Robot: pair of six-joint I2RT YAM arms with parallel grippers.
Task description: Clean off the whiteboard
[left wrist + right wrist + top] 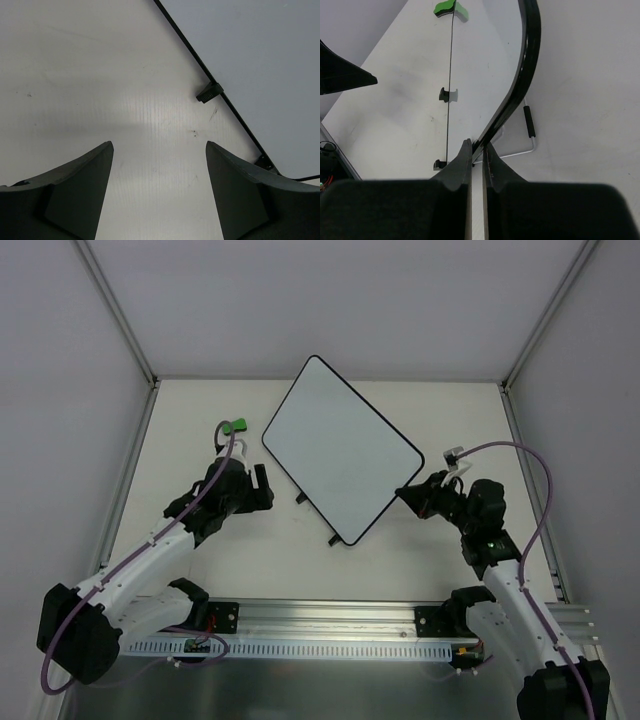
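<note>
**Top view.** The whiteboard (340, 450) lies turned corner-on at the middle of the table (200, 560). My left gripper (263, 483) sits just beside the board's lower-left edge, so the board lies at 2 o'clock from it. The jaws are apart and hold nothing. My right gripper (404, 493) meets the board's lower-right edge, so the board extends toward 10 o'clock from it. A green eraser (237, 424) rests on the table at 11 o'clock from my left gripper, apart from both the gripper and the board.

**Left wrist view.** My left gripper (158, 150) has its fingers spread over bare table. The whiteboard (260, 55) fills the 1 to 2 o'clock area. Its black frame runs diagonally, and two small feet project from it. Neither finger touches the board.

**Right wrist view.** My right gripper (477, 152) is clamped on the whiteboard (482, 70) at its black frame (526, 50), one finger on each side of the rim. The board extends toward 12 o'clock. The green eraser (449, 10) lies beyond its far edge at 11 o'clock.
</note>
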